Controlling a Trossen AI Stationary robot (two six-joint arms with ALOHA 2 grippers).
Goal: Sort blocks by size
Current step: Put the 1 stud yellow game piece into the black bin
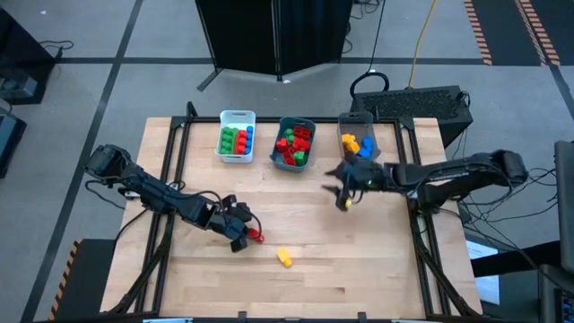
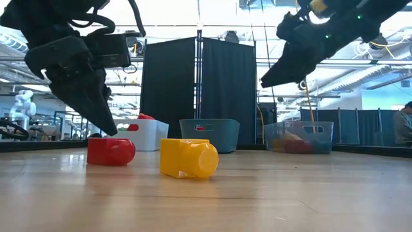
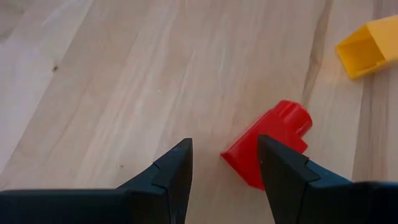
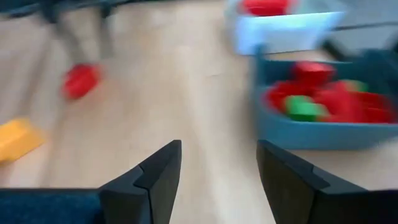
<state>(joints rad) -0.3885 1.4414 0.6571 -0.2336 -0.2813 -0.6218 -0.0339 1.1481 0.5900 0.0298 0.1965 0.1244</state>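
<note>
— While the left gripper (image 3: 224,163) hangs spread just beside the red block (image 3: 268,144), could it slip?
— Yes; one finger could nudge it toward the yellow block (image 1: 284,258); right gripper (image 4: 219,163) spread, empty.

Grey floor (image 1: 108,54), black curtain panels (image 2: 199,90), bright ceiling lights.

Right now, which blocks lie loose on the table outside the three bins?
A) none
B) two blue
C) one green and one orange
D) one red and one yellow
D: only a red block and a yellow block lie on the bare wood, near the left gripper.
</note>
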